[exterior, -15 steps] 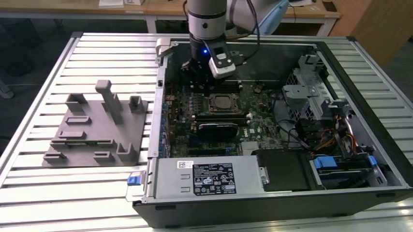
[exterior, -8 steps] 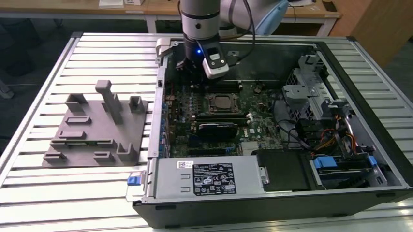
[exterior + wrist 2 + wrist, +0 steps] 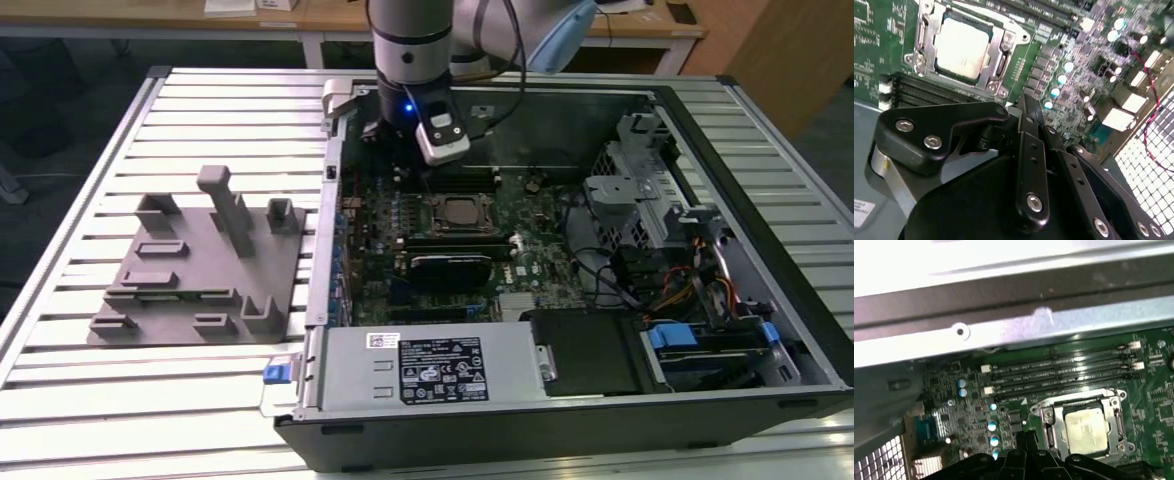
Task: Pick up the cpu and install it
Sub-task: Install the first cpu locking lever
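You'll find the cpu lying flat in the metal-framed socket on the green motherboard, near the middle of the open computer case in the exterior view. It is 1 small square chip with a shiny silver-grey metal top and a thin dark green rim. In both wrist views the cpu sits level, top face up and uncovered, its 4 edges square with the frame that borders it. Long black memory slots run just beside the socket, parallel to 1 edge of the chip.
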